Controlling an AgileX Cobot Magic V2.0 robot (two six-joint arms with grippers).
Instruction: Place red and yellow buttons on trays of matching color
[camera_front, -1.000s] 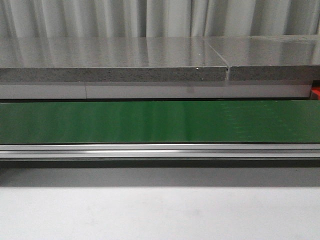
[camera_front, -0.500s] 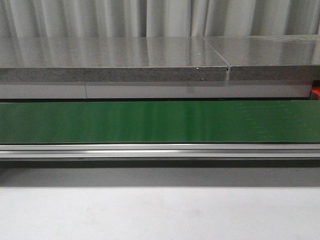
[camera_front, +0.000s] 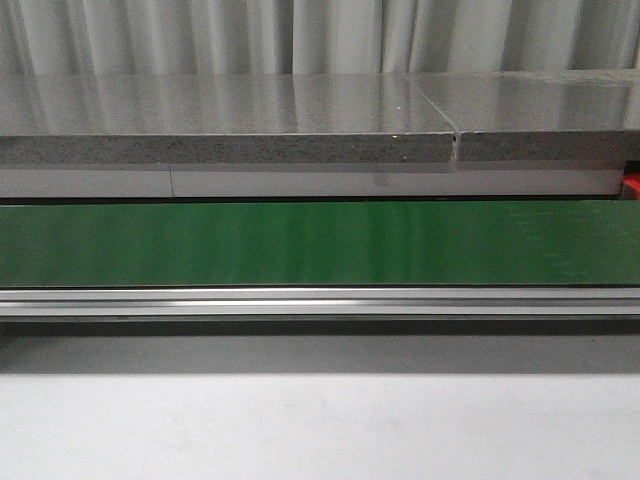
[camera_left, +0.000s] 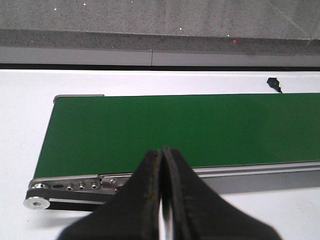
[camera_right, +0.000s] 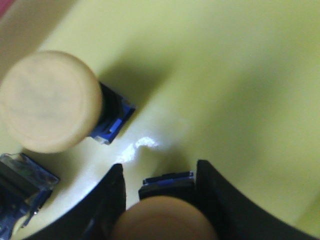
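Grey pleated curtain (camera_front: 320, 35) hangs behind a speckled stone counter (camera_front: 220, 120), and in front of that a green conveyor belt (camera_front: 320, 243) runs across the whole width of the front view, edged by an aluminium rail (camera_front: 320, 300) and then the pale worktop (camera_front: 320, 430). Neither arm shows in that view.

From the left wrist, the left gripper (camera_left: 162, 170) hangs above the near edge of the belt, close to the belt's end roller (camera_left: 37, 199). Its two dark fingers are pressed together with only a thin slit between them, and nothing is held. A small black plug (camera_left: 273, 83) lies on the white surface beyond the belt's far edge.

From the right wrist, the right gripper (camera_right: 160, 200) is low over the yellow tray (camera_right: 240, 75), so near that everything is blurred. Between its fingers (camera_right: 220, 200) sits a yellow button (camera_right: 165, 220) with its blue base (camera_right: 167, 180) towards the tray floor. The fingers lie just beside it on both sides; whether they press on it cannot be told. A second yellow button (camera_right: 50, 100) rests on the tray near the gripper, its round cap facing the camera and its blue base behind it. A clear-and-blue part of another piece (camera_right: 22, 185) shows at the edge of that view, too cropped to identify.
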